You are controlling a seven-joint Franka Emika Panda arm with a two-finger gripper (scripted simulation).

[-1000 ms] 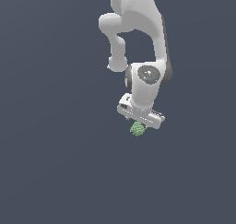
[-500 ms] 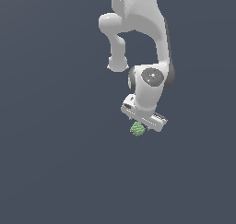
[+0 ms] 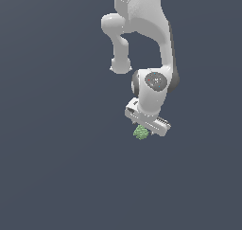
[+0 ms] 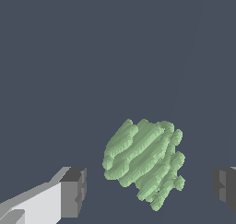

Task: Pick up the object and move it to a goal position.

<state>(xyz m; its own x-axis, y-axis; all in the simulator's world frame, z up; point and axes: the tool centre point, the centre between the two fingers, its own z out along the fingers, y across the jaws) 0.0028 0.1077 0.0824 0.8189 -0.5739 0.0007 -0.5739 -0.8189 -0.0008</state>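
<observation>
End effector (image 4: 147, 191) spread, green object (image 4: 144, 162) between 2 fingers, untouched (exterior view hides gap).

The object (image 3: 141, 132) (image 4: 144, 162) is a small, light green blob, roundish and bumpy all over with little ridges. It sits just under the gripper (image 3: 143, 128), between the two dark fingertips (image 4: 73, 192), and there is a gap on each side.

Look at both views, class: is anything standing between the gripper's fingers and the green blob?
Nothing visible does. In the wrist view the green blob sits in the open gap of the gripper, with bare space on both sides up to each finger. No other thing appears.
</observation>
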